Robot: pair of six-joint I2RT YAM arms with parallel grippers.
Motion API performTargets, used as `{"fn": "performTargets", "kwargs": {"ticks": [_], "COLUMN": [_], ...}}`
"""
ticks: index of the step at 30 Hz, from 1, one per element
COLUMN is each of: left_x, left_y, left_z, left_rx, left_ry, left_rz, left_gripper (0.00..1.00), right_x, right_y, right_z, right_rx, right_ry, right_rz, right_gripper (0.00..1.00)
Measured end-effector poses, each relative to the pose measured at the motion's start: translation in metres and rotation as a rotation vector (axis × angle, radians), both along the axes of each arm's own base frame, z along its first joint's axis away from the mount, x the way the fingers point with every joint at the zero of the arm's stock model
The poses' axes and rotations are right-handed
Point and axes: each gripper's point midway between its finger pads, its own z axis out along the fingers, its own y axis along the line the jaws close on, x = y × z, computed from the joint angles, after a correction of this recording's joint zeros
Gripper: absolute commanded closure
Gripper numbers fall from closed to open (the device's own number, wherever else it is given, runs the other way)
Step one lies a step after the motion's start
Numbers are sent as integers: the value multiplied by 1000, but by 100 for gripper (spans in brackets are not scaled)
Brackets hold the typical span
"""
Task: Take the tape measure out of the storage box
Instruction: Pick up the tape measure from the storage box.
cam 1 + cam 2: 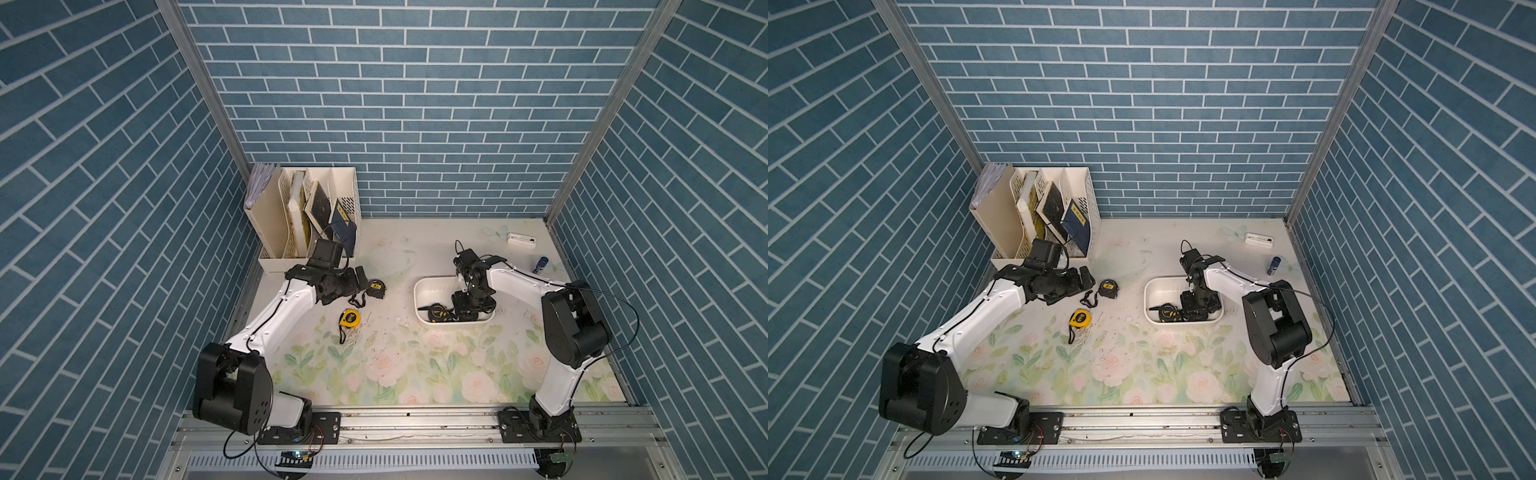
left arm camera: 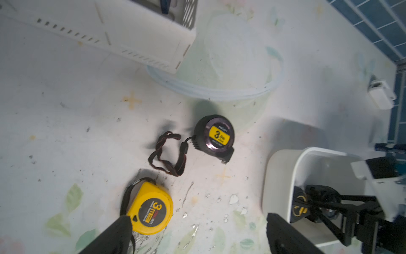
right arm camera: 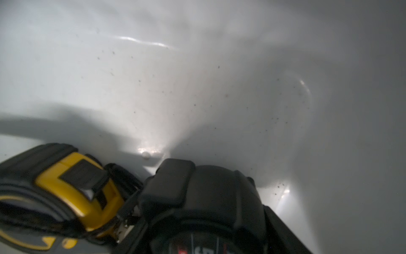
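The white storage box stands right of the table's middle. My right gripper reaches down into it. In the right wrist view the right gripper is shut on a black tape measure on the box floor. A black-and-yellow tape measure lies against it in the box. My left gripper hangs open with nothing in it, over the table. Below it lie a black tape measure with a yellow label and a yellow tape measure.
A cream file organizer with books stands at the back left, just behind my left wrist. A small white device and a blue item lie at the back right. A clear round dish sits between the organizer and the box.
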Motion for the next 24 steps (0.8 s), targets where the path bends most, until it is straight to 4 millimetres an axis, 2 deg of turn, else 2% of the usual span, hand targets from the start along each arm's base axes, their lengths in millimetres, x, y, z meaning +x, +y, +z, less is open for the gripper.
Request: {"fn": "performTargets", "kwargs": {"ticks": [2,5,9,13,16,19,24], "left_x": [7,15,23,29,32,29,27], "left_y": [-6,-15,-34,-62,-82,-98,-119], "left_z": [12,22,17,12,18,32,58], "left_rx": [-36,-86,-176,-301,-409,-502,-594], "left_ry": [-35,-65,-46,6,19,10,-30], "left_rz": [-6,-22,-68,-151,-229,-308,-426], "left_gripper": [0,0,0,0,0,0,0], "right_x": [6,20,40,42,33,9,-33], "right_y": [2,7,18,25,33,51,96], "right_z": [10,38,96,138,155,159,158], "right_rx": [6,32,111,187,251,317,405], "right_ry": [-28,-104,-257,-364,-408,-413,-381], "right_rz": [-1,5,21,62,119,214,418], "right_gripper": [100,100,100,100,100,100,100]}}
